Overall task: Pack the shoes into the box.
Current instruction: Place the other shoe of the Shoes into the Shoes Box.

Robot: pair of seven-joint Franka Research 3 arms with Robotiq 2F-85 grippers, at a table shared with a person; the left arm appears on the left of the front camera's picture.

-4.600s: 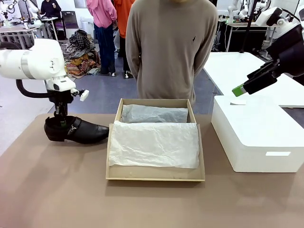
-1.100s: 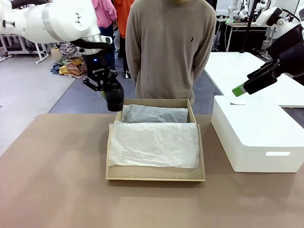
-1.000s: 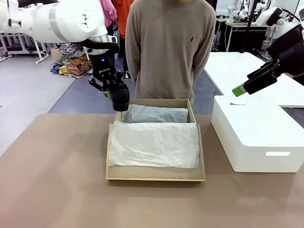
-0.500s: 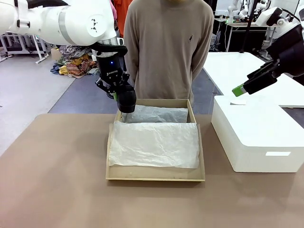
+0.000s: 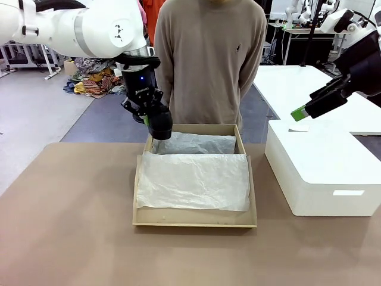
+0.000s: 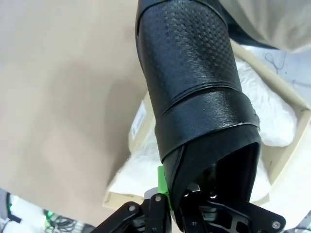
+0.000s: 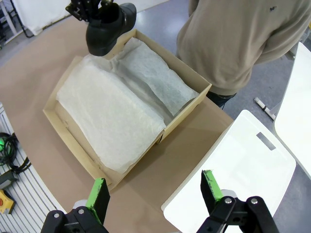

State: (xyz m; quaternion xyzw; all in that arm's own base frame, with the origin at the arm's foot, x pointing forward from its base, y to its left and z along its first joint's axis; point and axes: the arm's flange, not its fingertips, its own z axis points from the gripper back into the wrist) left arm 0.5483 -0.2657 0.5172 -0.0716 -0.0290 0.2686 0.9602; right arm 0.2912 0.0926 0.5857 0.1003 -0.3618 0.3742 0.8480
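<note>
Left arm reaches in from the left edge of the tabletop (image 5: 71, 226). The left gripper (image 5: 149, 118) is clamped on a black shoe (image 5: 161, 127).

- Grip: in the left wrist view the left gripper (image 6: 169, 193) pinches the rim of the shoe's (image 6: 194, 87) opening, with one green pad against the outside of the leather.
- Shoe axis: the long axis runs across the fingers, and the toe points to the far side. In the front view this reads as roughly level, heel toward the camera, much foreshortened.
- Shoe position: over the far left corner of the box (image 5: 193, 224). The right wrist view puts the shoe (image 7: 109, 24) at that same corner. Cannot tell whether the toe touches the rim or the paper.

The box lies open at the middle of the tabletop, long side across, in two sections. Both sections are lined with tissue paper (image 5: 193, 180), crumpled grey in the far one and flat white in the near one.

A person (image 5: 211, 59) stands at the far edge, directly behind the box and close to the shoe's right side.

A white box (image 5: 321, 173) sits closed at the right edge, apart from the cardboard one.

Right gripper (image 5: 299, 113) hangs above the white box's far left corner. In the right wrist view its jaws stand wide with nothing between them (image 7: 153, 187).
</note>
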